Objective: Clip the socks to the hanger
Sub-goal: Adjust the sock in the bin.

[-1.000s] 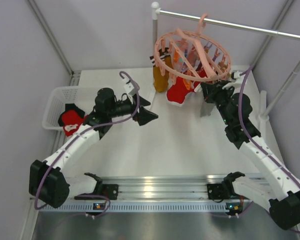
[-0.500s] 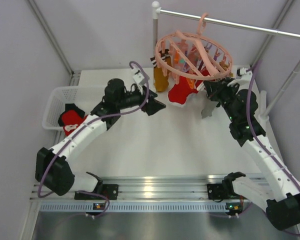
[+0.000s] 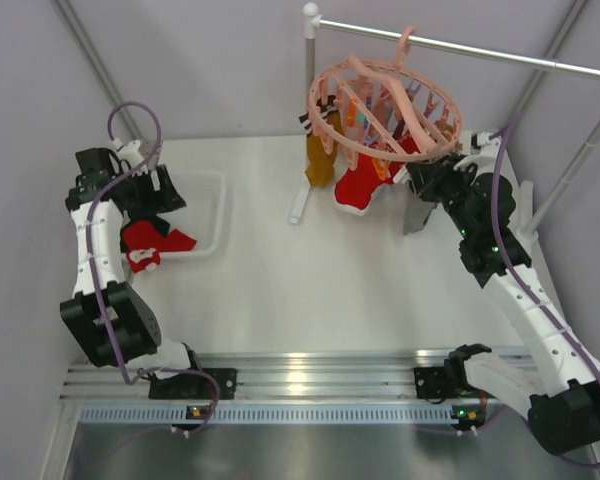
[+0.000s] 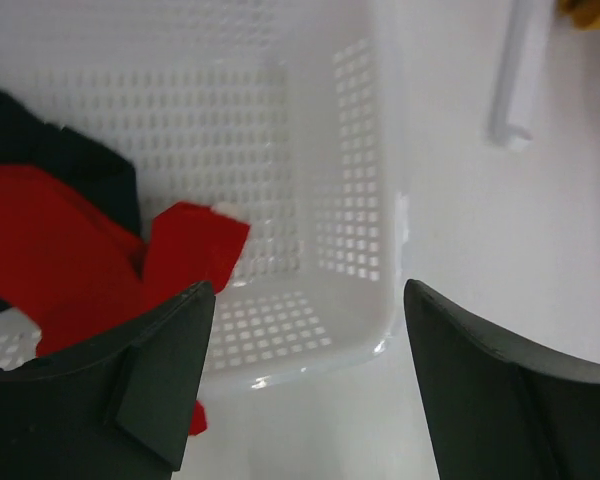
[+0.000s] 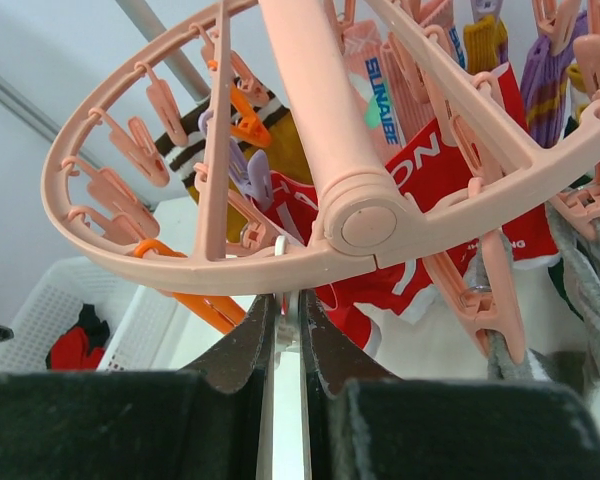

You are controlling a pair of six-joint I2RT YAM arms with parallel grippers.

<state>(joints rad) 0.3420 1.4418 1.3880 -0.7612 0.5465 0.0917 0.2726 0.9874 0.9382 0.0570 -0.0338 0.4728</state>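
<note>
The salmon-pink hanger hangs from the rail at the back, and the right wrist view shows its spoke. Red, mustard and grey socks are clipped under it. My right gripper sits below the ring's right side, shut on a small whitish clip. My left gripper is open and empty over the white mesh basket. In the left wrist view the gripper hovers above the basket's near wall, with a red sock and a black sock to its left.
A white post holds the metal rail, and its foot lies on the table. Another stand leg is at the right. Side walls close in on both sides.
My left arm has swung from the table's middle back to the left, over the basket, its gripper open. My right gripper has stayed at the hanger's clip.
</note>
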